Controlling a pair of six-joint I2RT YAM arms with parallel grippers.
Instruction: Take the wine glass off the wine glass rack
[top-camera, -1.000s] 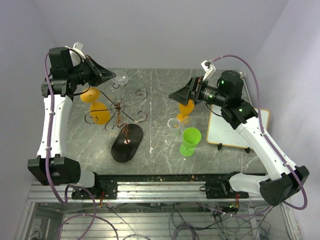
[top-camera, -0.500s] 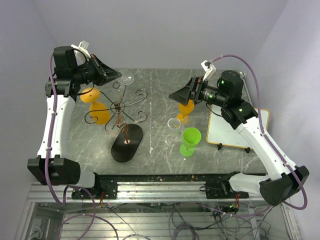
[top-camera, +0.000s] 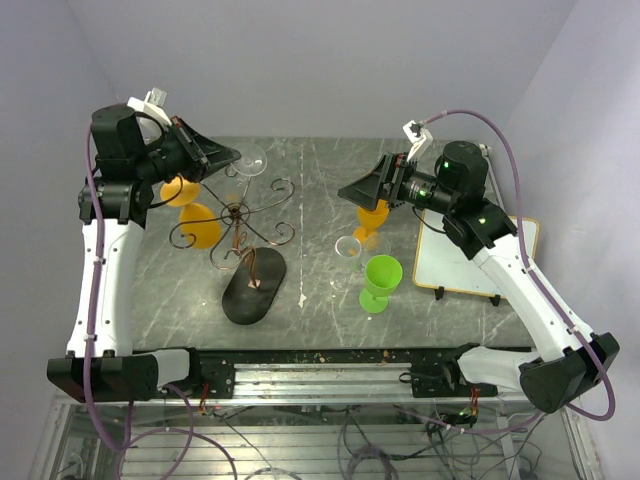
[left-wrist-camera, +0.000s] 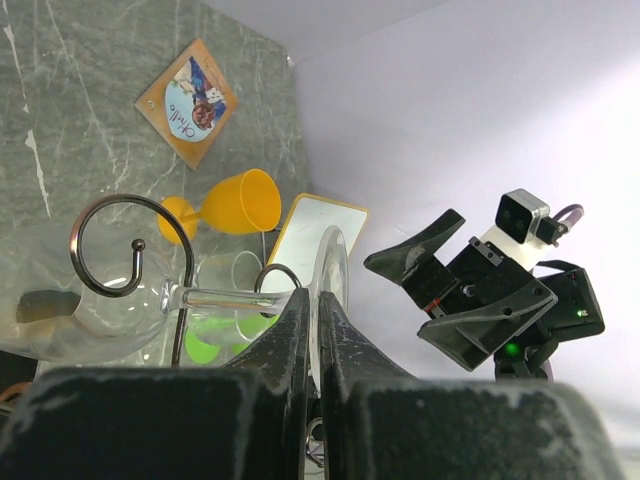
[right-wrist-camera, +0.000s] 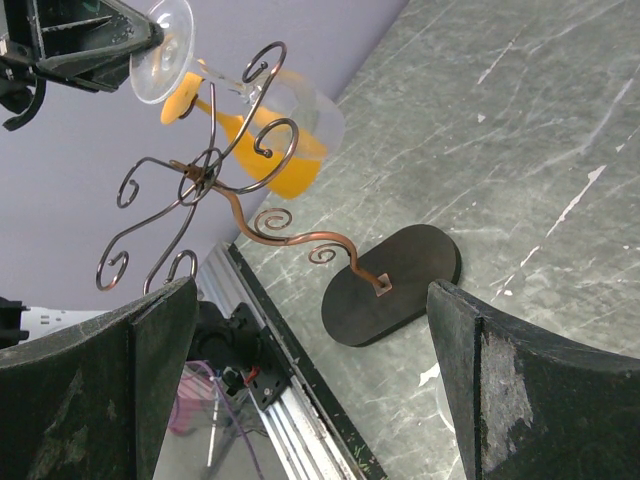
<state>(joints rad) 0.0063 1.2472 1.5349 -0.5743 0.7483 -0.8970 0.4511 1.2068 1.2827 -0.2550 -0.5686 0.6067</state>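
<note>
A clear wine glass (top-camera: 250, 161) hangs upside down at the back of the wine glass rack (top-camera: 238, 212), a copper wire stand with scroll arms on a dark oval base (top-camera: 253, 285). My left gripper (top-camera: 230, 155) is shut on the glass's round foot (left-wrist-camera: 331, 262). The stem (left-wrist-camera: 230, 297) runs past a scroll curl (left-wrist-camera: 128, 246) to the bowl (left-wrist-camera: 60, 320). In the right wrist view the foot (right-wrist-camera: 165, 50) shows at the top left and the stem lies between two rack curls (right-wrist-camera: 265, 70). My right gripper (top-camera: 360, 190) hangs open and empty right of the rack.
Two orange glasses (top-camera: 200, 226) hang on the rack's left side. On the table to the right stand an orange glass (top-camera: 373, 218), a small clear glass (top-camera: 348, 248) and a green glass (top-camera: 380, 280). A white board (top-camera: 470, 260) lies far right, and a printed card (left-wrist-camera: 188, 102) lies farther back.
My left gripper has shifted slightly right with the clear glass in it, and the left arm has changed its stance. The right arm has not moved.
</note>
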